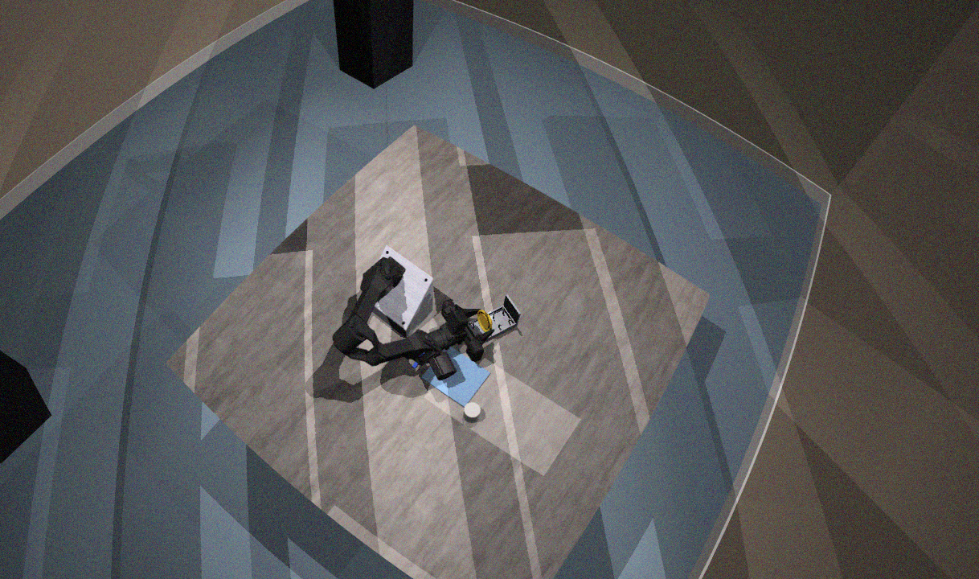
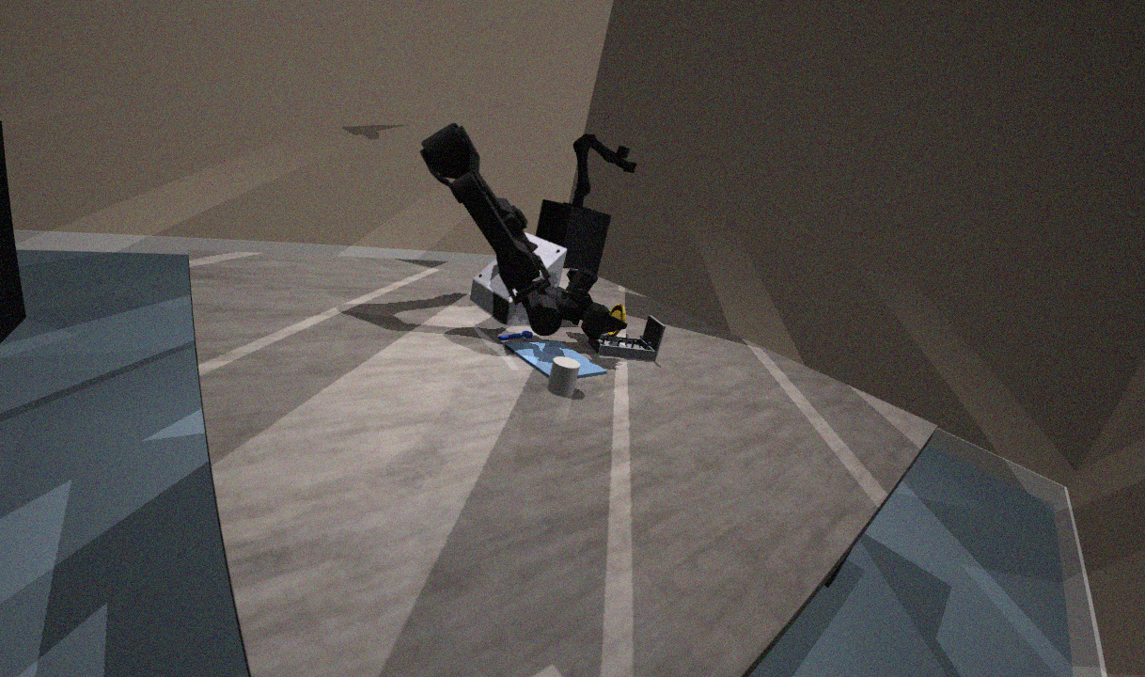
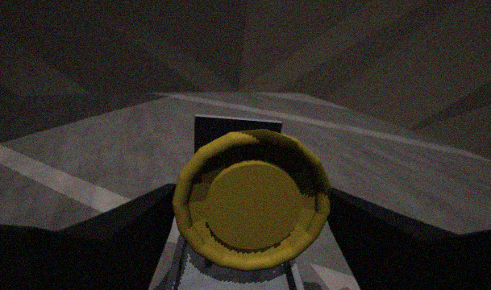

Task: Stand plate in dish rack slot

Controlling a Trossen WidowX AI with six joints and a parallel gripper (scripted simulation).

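The yellow plate (image 1: 484,320) (image 2: 618,318) (image 3: 253,205) stands nearly upright, its broad face toward the wrist camera. My gripper (image 1: 482,323) (image 2: 616,322) (image 3: 251,195) is shut on it, one finger at each side of its rim. The grey dish rack (image 1: 509,327) (image 2: 635,354) (image 3: 237,283) has small rails and a dark upright panel (image 1: 511,308) (image 2: 653,333) (image 3: 205,130) at its far end. The plate is over the rack's end nearer the arm. The plate hides most rails in the wrist view, and I cannot tell whether its lower rim touches the rack or is between rails.
A flat blue board (image 1: 471,388) (image 2: 588,369) lies beside the rack, below the arm. A white cylinder (image 1: 471,411) (image 2: 564,378) stands at the board's corner. A small blue object (image 1: 414,365) (image 2: 515,337) lies at its other side. A pale box (image 1: 415,288) (image 2: 548,250) stands behind the arm.
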